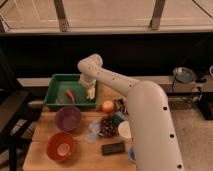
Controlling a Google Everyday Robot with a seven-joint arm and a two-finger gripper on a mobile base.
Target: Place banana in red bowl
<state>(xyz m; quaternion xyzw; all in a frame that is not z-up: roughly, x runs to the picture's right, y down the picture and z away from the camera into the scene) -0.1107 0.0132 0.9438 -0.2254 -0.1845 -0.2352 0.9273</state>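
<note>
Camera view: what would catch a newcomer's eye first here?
The big white arm curves in from lower right, its pincer over the green tray at its right end, by the banana. Nearer the camera, the red bowl sits front left, with the purple bowl just behind it.
</note>
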